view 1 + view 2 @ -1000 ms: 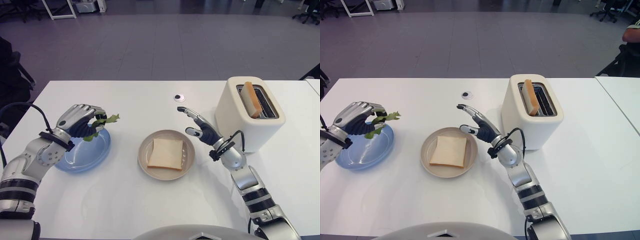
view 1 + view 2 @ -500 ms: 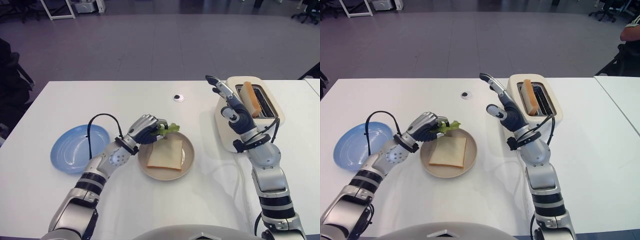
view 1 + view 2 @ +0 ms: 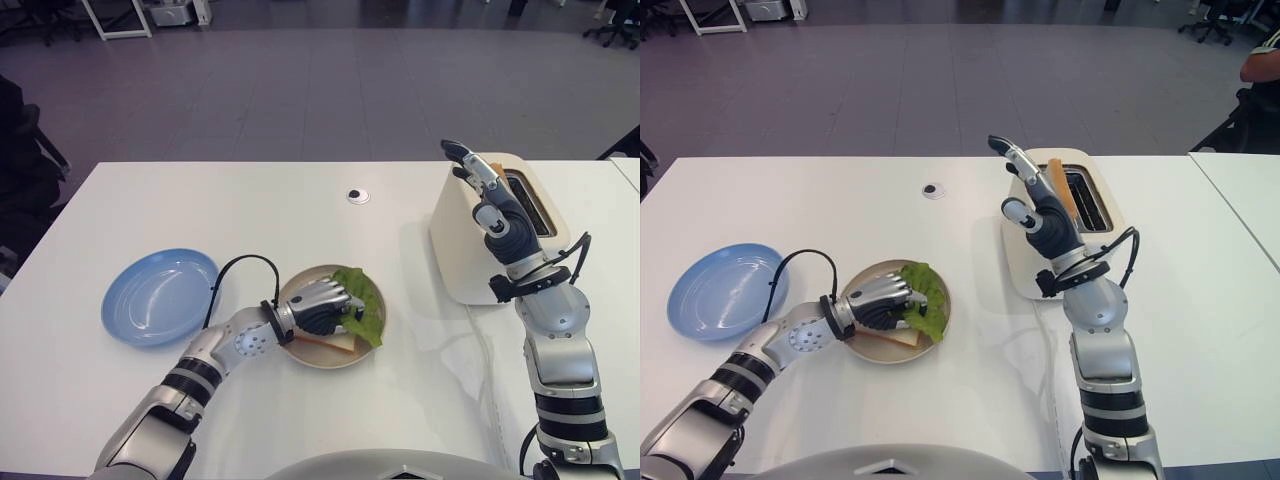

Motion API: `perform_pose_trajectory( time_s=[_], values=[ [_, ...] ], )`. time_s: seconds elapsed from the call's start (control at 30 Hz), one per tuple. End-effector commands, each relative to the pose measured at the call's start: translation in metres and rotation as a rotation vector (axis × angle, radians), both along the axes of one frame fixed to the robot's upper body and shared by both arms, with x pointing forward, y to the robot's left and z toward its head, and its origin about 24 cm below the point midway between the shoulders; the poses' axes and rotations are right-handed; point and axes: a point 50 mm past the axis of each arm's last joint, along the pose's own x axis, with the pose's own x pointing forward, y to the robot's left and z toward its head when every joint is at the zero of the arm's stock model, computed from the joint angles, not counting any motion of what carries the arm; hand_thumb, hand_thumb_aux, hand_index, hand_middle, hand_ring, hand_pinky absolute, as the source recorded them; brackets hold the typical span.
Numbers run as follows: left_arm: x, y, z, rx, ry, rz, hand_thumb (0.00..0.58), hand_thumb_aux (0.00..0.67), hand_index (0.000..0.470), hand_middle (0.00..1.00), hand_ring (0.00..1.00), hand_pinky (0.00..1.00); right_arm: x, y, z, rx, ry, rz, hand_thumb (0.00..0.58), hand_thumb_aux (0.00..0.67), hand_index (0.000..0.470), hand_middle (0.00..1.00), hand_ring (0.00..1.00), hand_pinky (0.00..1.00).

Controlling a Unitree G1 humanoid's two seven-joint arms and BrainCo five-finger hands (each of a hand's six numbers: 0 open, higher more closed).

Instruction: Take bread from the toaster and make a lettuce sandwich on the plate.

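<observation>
Left hand (image 3: 320,308): low over the tan plate, about midway along the table and closer to its near edge than its far one. The fingers are curled in, and their tips nip the left edge of the lettuce leaf.
Lettuce leaf (image 3: 362,300): held by the left hand on top of the bread slice. It lies just to the right of the left hand, touching the fingertips, and its right side reaches the plate's rim.
Bread slice (image 3: 337,344): flat on the tan plate, under both the leaf and the hand. Only its near edge peeps out below the knuckles.
Tan plate (image 3: 306,281): sits on the white table (image 3: 300,215) around the middle, a little toward the near edge.
Black cable (image 3: 236,268): arches up from the left wrist, above the table between the two plates.
Blue plate (image 3: 160,298): lies flat toward the table's left edge, well apart from the tan plate and from the left hand.
Right hand (image 3: 500,215): held upright at the top left of the toaster, with the fingers straight, spread and gripping nothing. The fingertips stand just beside the toast slice, but I can't tell whether they touch it.
Toaster (image 3: 455,250): white, standing toward the table's right edge and closer to the far edge.
Toast slice (image 3: 1059,188): stands in the toaster's slot, poking out above the top, just to the right of the right hand's fingers.
White disc (image 3: 357,195) with a black spot: a small round thing near the far edge, about midway along it and well apart from both hands.
</observation>
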Motion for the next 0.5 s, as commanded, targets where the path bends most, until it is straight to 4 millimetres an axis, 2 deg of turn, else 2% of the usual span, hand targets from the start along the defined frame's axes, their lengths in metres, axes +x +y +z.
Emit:
perform_pose_trajectory(
  time_s=[0.03, 0.23, 0.43, 0.5],
  values=[
    [0.007, 0.018, 0.009, 0.016, -0.028, 0.069, 0.580, 0.670, 0.470, 0.97, 0.97, 0.97, 0.001, -0.003, -0.001, -0.007, 0.008, -0.010, 0.000, 0.000, 0.000, 0.00, 0.00, 0.00],
    [0.011, 0.024, 0.018, -0.002, -0.064, 0.100, 0.580, 0.670, 0.470, 0.97, 0.97, 0.97, 0.002, -0.006, -0.002, -0.013, 0.011, -0.018, 0.000, 0.000, 0.000, 0.00, 0.00, 0.00],
    [-0.005, 0.022, 0.001, 0.070, 0.024, 0.017, 0.580, 0.670, 0.470, 0.95, 0.95, 0.95, 0.003, -0.010, -0.002, -0.023, 0.007, -0.034, 0.000, 0.000, 0.000, 0.00, 0.00, 0.00],
    [-0.009, 0.021, -0.003, 0.088, 0.053, -0.012, 0.580, 0.670, 0.470, 0.95, 0.95, 0.95, 0.004, -0.017, 0.000, -0.053, -0.018, -0.089, 0.000, 0.000, 0.000, 0.00, 0.00, 0.00]
  ],
)
